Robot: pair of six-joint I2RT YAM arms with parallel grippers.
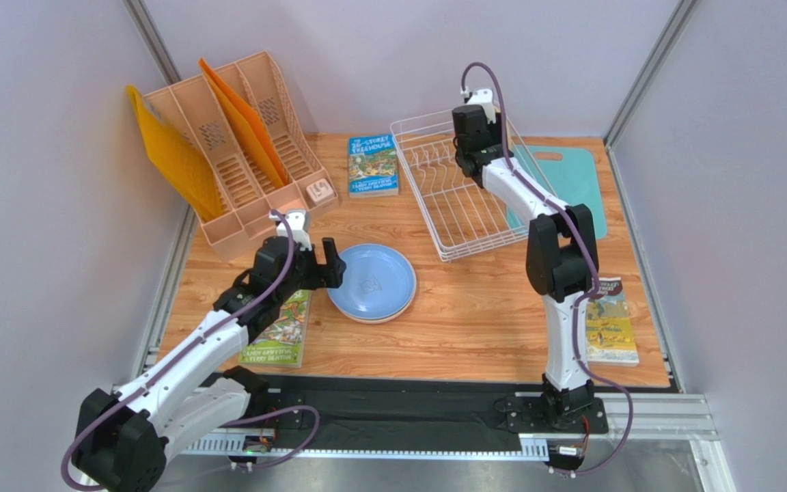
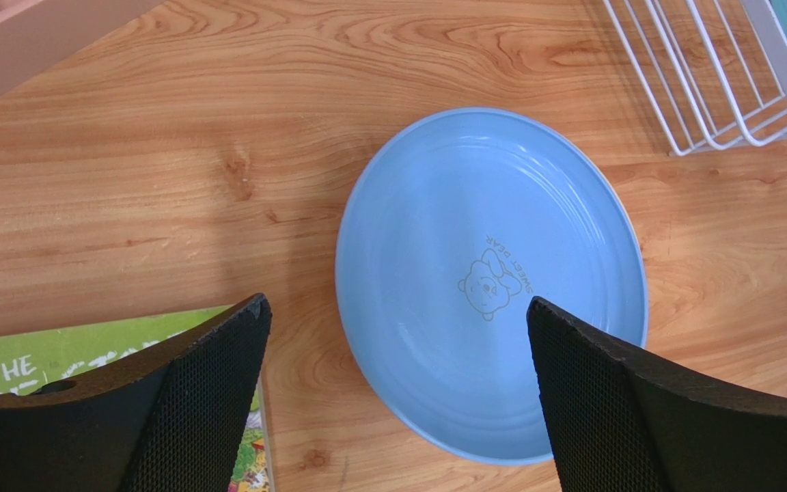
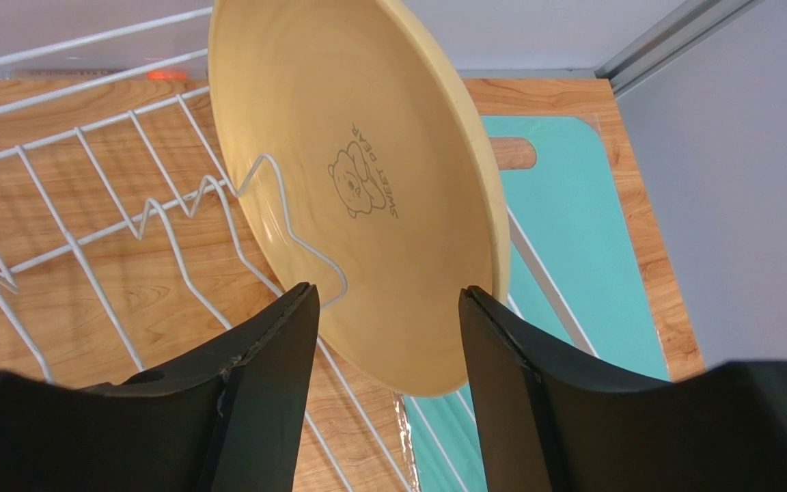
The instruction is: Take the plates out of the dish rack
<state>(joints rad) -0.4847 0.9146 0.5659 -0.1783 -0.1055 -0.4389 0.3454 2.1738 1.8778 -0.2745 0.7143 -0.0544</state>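
A blue plate (image 1: 372, 283) lies flat on another, pale plate on the wooden table, also seen in the left wrist view (image 2: 490, 287). My left gripper (image 1: 332, 264) is open and empty, its jaws (image 2: 398, 304) spread just above the plate's left part. The white wire dish rack (image 1: 457, 210) stands at the back. A tan-yellow plate (image 3: 367, 185) stands tilted on edge among its prongs (image 3: 264, 195). My right gripper (image 1: 476, 111) is at the rack's far end, open, with its fingers (image 3: 388, 292) on either side of that plate's lower edge. Only the pale rim of the plate under the blue one is in view.
A peach slotted organiser (image 1: 239, 144) with orange folders stands back left. A blue book (image 1: 373, 164) lies left of the rack, a green book (image 1: 280, 330) under my left arm, and another book (image 1: 611, 328) at right. A teal cutting board (image 1: 564, 176) lies beyond the rack.
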